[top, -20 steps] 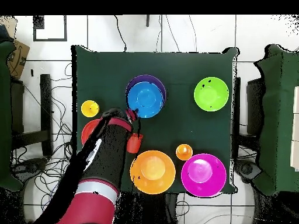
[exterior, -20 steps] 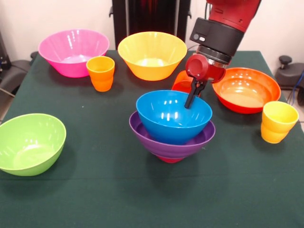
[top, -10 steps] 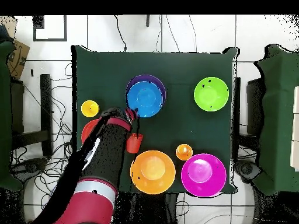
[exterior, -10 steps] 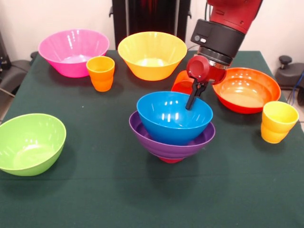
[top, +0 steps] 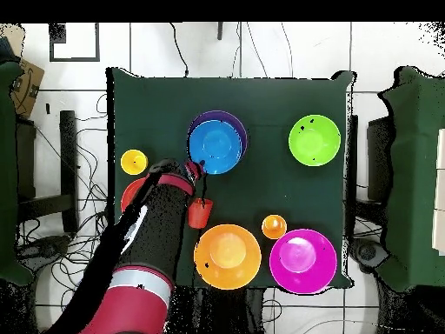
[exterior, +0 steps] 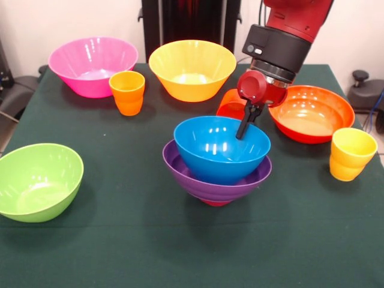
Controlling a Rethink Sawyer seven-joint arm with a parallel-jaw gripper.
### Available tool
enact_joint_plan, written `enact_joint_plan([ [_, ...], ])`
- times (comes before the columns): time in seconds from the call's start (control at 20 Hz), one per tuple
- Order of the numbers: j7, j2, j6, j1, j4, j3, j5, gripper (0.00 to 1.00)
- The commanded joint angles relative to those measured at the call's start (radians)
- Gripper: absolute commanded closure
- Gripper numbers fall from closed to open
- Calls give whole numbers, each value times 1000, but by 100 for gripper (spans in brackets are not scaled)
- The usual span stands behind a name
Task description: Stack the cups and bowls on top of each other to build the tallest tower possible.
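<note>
The tower [exterior: 217, 162] is standing near the middle of the green surface [exterior: 138, 240] — a blue bowl [exterior: 222, 149] is sitting inside a wide purple bowl [exterior: 207, 183], and a small red base is peeking out beneath the purple one. In the front view the blue bowl is sitting slightly raised and toward the right in the purple bowl. The end effector [exterior: 243, 129] is reaching down over the blue bowl's far right rim, its dark fingers at the bowl's wall and apparently pinching the rim, though the pictures are not showing clearly whether they are clamped on it. In the overhead view the end effector [top: 198, 170] is sitting at the edge of the blue bowl [top: 215, 146], with the purple bowl [top: 236, 126] showing as a crescent behind it.

Just behind the end effector in the front view, the red-orange cup [exterior: 231, 105] is lying tilted, partly hidden by the arm. The orange-red bowl [exterior: 312, 114] is resting to its right, and the yellow cup [exterior: 352, 154] is standing upright near the surface's right edge. Farther back, the yellow bowl [exterior: 192, 69] and the pink bowl [exterior: 93, 65] are sitting side by side, with the ribbed orange cup [exterior: 127, 92] upright just in front, between them. The green bowl [exterior: 36, 181] is sitting alone at the near left — well apart from the tower.
</note>
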Motion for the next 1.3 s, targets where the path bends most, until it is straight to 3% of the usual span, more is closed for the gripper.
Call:
enact_joint_plan([
  [0.05, 91, 19, 48, 10, -59, 50, 35, 100],
  [0.15, 88, 19, 50, 11, -60, 51, 34, 100],
  [0.2, 87, 19, 52, 11, -60, 51, 34, 0],
  [0.4, 81, 16, 54, 8, -58, 55, 35, 0],
  [0.45, 79, 16, 55, 8, -58, 55, 35, 100],
  [1.3, 75, 5, 55, 10, -39, 52, 34, 100],
])
